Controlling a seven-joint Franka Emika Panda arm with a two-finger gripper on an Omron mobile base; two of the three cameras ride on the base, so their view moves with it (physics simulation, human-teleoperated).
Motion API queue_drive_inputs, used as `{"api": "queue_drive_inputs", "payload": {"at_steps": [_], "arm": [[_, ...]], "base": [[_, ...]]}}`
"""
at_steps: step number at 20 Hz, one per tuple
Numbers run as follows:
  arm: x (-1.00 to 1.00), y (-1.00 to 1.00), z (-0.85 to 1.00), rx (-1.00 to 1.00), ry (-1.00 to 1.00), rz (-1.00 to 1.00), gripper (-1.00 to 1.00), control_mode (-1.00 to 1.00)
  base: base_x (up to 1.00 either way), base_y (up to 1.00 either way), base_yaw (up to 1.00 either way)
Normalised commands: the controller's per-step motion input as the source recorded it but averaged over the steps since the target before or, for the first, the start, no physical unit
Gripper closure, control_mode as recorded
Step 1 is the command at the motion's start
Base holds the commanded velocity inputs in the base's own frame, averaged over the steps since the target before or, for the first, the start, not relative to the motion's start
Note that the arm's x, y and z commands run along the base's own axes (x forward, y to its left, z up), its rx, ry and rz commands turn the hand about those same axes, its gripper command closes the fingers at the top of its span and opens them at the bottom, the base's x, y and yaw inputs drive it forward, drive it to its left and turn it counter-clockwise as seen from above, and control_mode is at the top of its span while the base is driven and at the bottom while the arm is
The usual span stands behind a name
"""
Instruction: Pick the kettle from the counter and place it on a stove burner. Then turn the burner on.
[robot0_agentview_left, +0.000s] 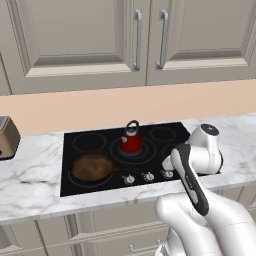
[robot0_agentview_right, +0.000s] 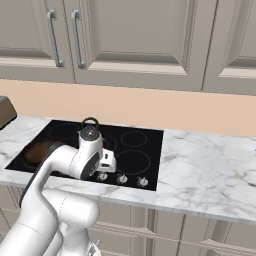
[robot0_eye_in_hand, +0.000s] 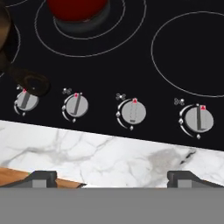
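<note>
Four knobs (robot0_eye_in_hand: 133, 112) (kettle (robot0_eye_in_hand: 78, 9) above)

The arm (robot0_agentview_left: 200, 165) is glossy white all over, built from fat rounded sections that swell into smooth bulges where they meet. A dark, almost black band runs lengthwise down one long section like a rubber seam, and a small dark disc caps the round joint behind the pincer. A small white block with dark dots sits at the wrist. The pincer (robot0_eye_in_hand: 111, 178) ends in two small dark grey finger tips (robot0_eye_in_hand: 40, 177), blocky and flat-topped, standing wide apart.
</note>
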Motion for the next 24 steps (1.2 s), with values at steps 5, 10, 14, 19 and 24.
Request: {"api": "queue_drive_inputs", "payload": {"at_steps": [5,10,14,19,24], "arm": [[0.18,0.00,-0.12,0.00,0.00,0.00,-1.00,-1.00],[0.15,-0.02,-0.16,0.00,0.00,0.00,-1.00,-1.00],[0.06,0.00,-0.22,0.00,0.00,0.00,-1.00,-1.00],[0.00,0.00,-0.30,0.00,0.00,0.00,-1.00,-1.00],[0.01,0.00,-0.31,0.00,0.00,0.00,-1.00,-1.00]], "base": [[0.00,0.00,0.00],[0.00,0.00,0.00],[0.00,0.00,0.00],[0.00,0.00,0.00],[0.00,0.00,0.00]]}}
